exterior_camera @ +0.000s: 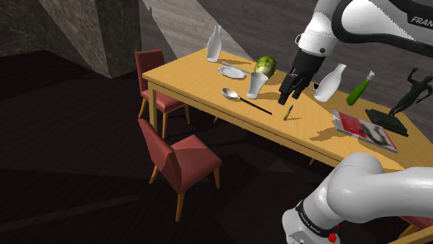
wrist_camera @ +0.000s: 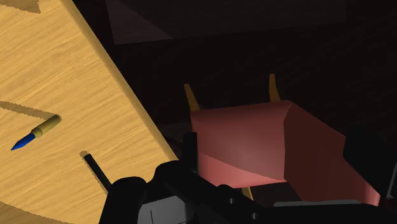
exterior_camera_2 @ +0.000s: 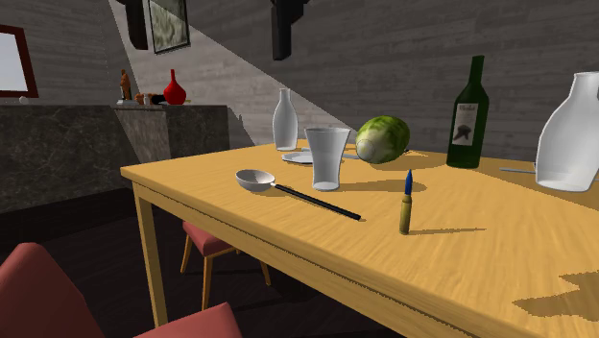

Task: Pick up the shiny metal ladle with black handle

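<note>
1. Ladle (exterior_camera: 239, 99) lay flat on the wooden table (exterior_camera: 312, 130) near its front edge, with the shiny bowl at one end and the black handle running toward a blue-tipped brass bullet (exterior_camera: 288, 113).
2. Clear glass (exterior_camera: 257, 84) stood just beside the handle.
3. Hand (exterior_camera: 284, 101) hung out past the table's front edge, apart from the ladle, its fingers spread wide and holding nothing.

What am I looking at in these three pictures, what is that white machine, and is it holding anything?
It is a white robot arm with a black two-finger gripper. One camera looks down from beside the robot, one sits low by the table, and one rides on the hand. The wooden table carries the ladle, a glass, a round green vegetable, a green bottle and a magazine. The gripper hangs open high up, out past the table's front edge, holding nothing.
</note>
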You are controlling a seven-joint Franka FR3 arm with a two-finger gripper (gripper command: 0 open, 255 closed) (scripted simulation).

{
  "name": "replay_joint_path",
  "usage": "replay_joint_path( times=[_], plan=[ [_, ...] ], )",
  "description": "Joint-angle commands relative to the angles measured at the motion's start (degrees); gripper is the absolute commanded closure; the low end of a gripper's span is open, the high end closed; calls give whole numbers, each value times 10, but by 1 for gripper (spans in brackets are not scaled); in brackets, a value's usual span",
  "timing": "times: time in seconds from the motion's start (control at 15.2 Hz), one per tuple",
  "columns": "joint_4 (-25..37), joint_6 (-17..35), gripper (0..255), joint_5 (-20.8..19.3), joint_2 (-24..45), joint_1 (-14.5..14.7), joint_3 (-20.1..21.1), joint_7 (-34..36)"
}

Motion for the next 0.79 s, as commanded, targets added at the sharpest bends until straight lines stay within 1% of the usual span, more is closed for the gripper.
replay_joint_path(
  times=[0.0,0.33,0.73],
  plan=[
    [0,0,0,0,0,0,0,0],
    [1,70,0,-39,74,2,-43,-76],
    [28,150,0,-71,183,6,-90,-163]
  ],
)
